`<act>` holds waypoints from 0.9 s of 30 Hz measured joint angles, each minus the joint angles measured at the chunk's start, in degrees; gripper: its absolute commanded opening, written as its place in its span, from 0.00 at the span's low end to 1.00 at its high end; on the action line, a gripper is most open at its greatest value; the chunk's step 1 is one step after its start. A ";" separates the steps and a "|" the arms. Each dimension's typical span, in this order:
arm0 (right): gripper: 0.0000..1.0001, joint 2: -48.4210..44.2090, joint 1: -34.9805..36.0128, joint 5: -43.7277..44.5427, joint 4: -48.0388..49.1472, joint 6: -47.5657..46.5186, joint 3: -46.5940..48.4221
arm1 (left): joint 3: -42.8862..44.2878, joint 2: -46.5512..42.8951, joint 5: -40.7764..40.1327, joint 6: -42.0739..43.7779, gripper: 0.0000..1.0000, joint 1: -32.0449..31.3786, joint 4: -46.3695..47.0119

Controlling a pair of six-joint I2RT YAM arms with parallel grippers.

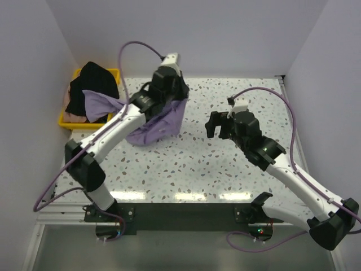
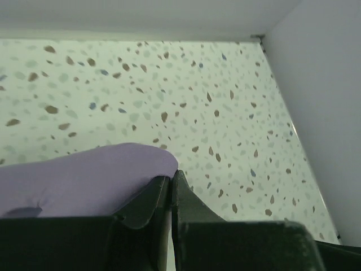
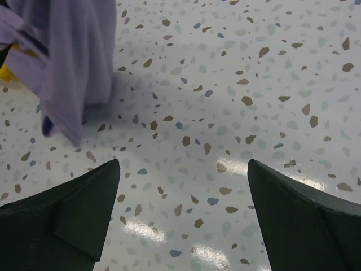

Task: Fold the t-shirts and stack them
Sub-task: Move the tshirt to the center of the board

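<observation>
Left gripper [image 2: 172, 179] is clamped on the lavender t-shirt [image 1: 161, 121]. In the left wrist view the jaws are pressed together, with purple cloth bulging over the left finger. The actual pinch point is hidden, so the grip is probably on a fold near the edge. From the top view the shirt hangs from that gripper in a bunched drape at mid-left of the table [image 1: 197, 164], lower end touching the surface. One loose part trails left over the yellow tray [image 1: 66, 121].

Right gripper [image 3: 183, 192] is fully released, jaws wide, hovering over bare table to the right of the hanging shirt and not touching it. In its wrist view the cloth sits upper left, apart from both fingers.

Black t-shirt [image 1: 96, 82] is heaped in the tray, with the pale pink t-shirt [image 1: 70, 117] showing under it at the left side.
</observation>
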 measured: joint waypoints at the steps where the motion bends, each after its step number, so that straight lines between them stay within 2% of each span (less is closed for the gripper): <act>1: 0.99 -0.39 0.00 1.01 -0.57 0.09 0.00 | 0.04 2.86 0.37 -0.70 0.00 -1.81 0.57; 5: 0.99 -1.25 0.00 5.20 -3.06 0.92 0.00 | 4.22 16.63 2.71 -2.60 0.00 -6.82 1.18; 9: 0.98 -1.60 0.00 7.80 -5.86 2.67 -0.04 | 15.80 30.16 5.68 -3.74 0.02 -8.98 -1.25; 15: 0.95 -2.05 0.00 8.52 -7.21 6.19 -1.27 | 29.59 38.88 10.29 -4.09 0.09 -8.11 -2.58; 18: 0.92 -0.79 -0.02 6.88 -6.71 7.87 -2.40 | 33.64 40.17 13.79 -4.02 0.49 -6.49 -1.14; 19: 0.91 -0.11 -0.02 5.95 -6.40 8.33 -2.73 | 33.79 40.09 14.75 -4.31 0.61 -5.86 -0.52; 22: 0.89 3.85 -0.02 3.17 -4.35 10.16 -4.46 | 29.62 37.99 17.27 -4.50 0.69 -3.39 2.60; 27: 0.84 14.78 0.42 -0.79 -0.39 12.61 -5.46 | 12.41 28.92 17.57 -4.59 0.69 2.34 5.11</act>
